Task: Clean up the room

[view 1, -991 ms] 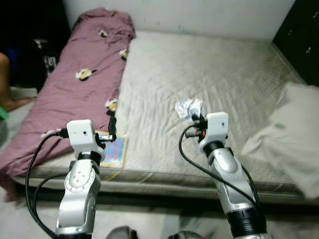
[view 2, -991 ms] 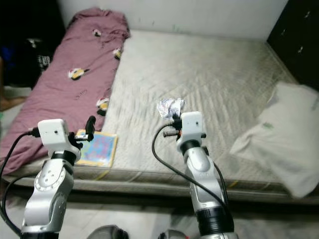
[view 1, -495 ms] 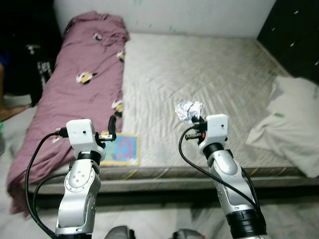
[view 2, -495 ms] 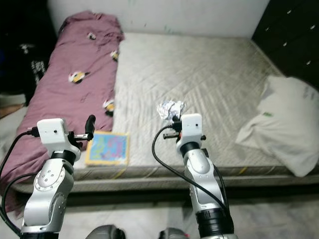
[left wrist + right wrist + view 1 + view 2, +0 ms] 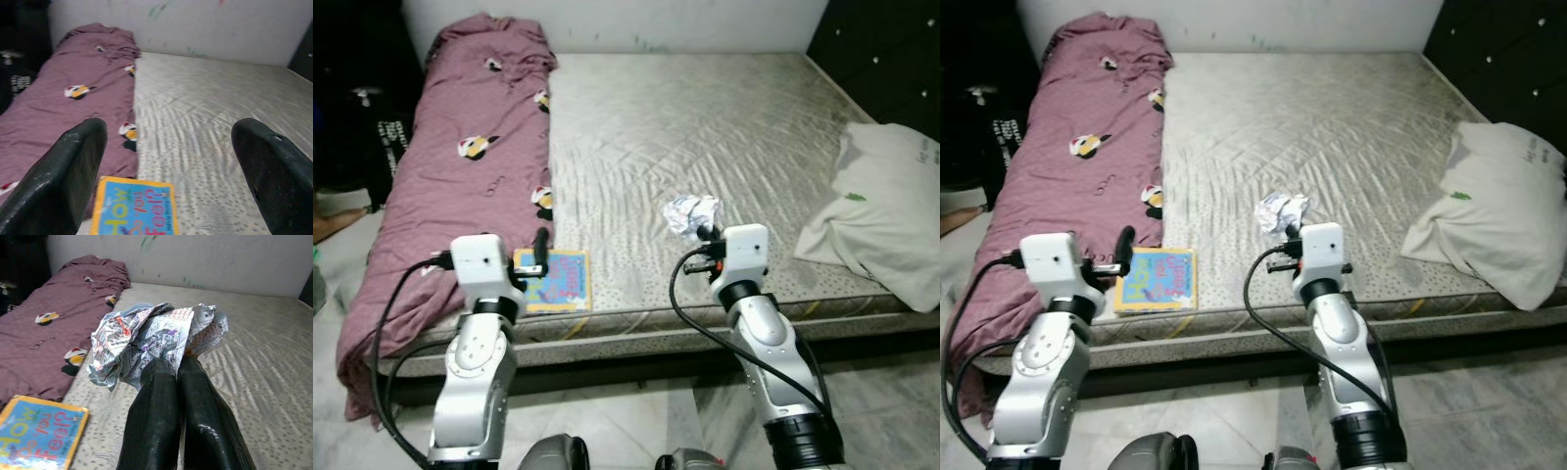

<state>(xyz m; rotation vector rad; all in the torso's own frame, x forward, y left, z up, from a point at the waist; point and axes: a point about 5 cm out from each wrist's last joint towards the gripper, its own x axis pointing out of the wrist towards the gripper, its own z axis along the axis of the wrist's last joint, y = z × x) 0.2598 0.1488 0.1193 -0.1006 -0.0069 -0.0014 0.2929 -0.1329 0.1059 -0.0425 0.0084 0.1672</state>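
The right gripper (image 5: pixel 178 369) has its two black fingers pressed together on a crumpled ball of newspaper (image 5: pixel 151 340). In the left eye view this paper ball (image 5: pixel 693 213) is near the middle of the frame, held just over the front part of the mattress (image 5: pixel 724 127), a little above the white wrist block of the right arm. It seems to be lifted off the bed, but I cannot tell this for sure from the head views.

The left gripper (image 5: pixel 171 161) is spread wide and holds nothing. It points toward the bed, and between its fingers (image 5: pixel 80 161) one sees a blue and yellow children's book (image 5: pixel 134 210) lying flat at the front edge of the mattress. In the left eye view the book (image 5: pixel 553 279) is in the lower left part, just beside the purple blanket (image 5: pixel 460 166).

As I judge it, the cleaning is at an early stage. The paper is picked up but not yet thrown away, and I see no bin in the pictures. The book is not yet taken from the bed. The purple blanket lies in a long heap along the left side of the frame and hangs down over the bed edge, so it may need folding. A white pillow (image 5: pixel 886 211) sits at the right edge of the frame, partly hanging over the mattress corner.

Around the bed there is a dark headboard (image 5: pixel 891 49) in the upper right and dark things (image 5: pixel 372 108) on the floor at the upper left. Nothing stands between the left gripper and the book.
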